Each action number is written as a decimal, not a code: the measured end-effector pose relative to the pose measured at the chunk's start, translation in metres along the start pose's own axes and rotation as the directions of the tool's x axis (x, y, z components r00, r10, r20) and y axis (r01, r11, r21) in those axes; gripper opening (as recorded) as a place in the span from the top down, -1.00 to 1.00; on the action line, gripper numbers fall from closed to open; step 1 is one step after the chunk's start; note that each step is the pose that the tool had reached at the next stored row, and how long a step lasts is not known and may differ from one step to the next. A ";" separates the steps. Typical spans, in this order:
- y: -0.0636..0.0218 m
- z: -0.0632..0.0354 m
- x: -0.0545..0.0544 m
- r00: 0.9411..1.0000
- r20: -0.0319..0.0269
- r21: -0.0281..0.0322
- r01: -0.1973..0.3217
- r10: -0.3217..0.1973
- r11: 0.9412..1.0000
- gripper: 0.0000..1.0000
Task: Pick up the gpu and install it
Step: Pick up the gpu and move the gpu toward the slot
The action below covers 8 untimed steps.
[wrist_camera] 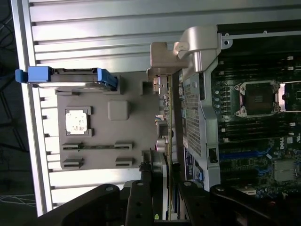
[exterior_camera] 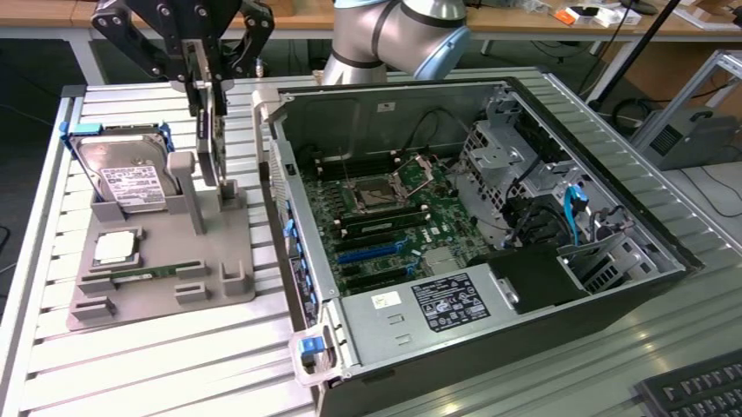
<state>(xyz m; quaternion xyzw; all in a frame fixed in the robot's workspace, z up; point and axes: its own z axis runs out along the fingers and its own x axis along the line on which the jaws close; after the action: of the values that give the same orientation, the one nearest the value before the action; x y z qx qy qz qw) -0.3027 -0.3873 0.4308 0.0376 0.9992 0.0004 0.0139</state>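
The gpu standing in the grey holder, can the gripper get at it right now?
Looks like yes: the gripper sits over the gpu, jaws on either side of its top edge and seemingly closed on it. It stands upright in the grey holder, with nothing above it in the way.

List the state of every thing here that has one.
gpu: upright on edge at the grey holder, gripped near its top.
gripper: jaws shut on the gpu.
hard drive: leaning in the holder, untouched.
RAM stick: standing on its long edge in its slot.
processor chip: lying flat in the holder.
computer case: side open, motherboard exposed.
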 end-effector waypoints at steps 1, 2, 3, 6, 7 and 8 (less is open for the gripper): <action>-0.0001 0.0000 0.000 1.000 0.000 0.000 0.000 0.000 1.000 0.47; -0.0001 0.0000 -0.001 1.000 0.000 0.000 0.000 0.000 1.000 0.47; -0.0002 0.0001 -0.002 1.000 0.000 0.000 0.000 0.000 1.000 0.47; -0.0004 0.0001 -0.003 1.000 0.000 0.000 0.000 0.000 1.000 0.47; -0.0004 0.0001 -0.003 1.000 0.000 0.000 0.000 0.000 1.000 0.47; -0.0004 0.0001 -0.004 1.000 0.000 0.000 0.000 0.000 1.000 0.47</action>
<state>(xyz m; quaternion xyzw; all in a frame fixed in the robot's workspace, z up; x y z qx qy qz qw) -0.2991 -0.3880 0.4308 0.0376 0.9992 0.0004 0.0139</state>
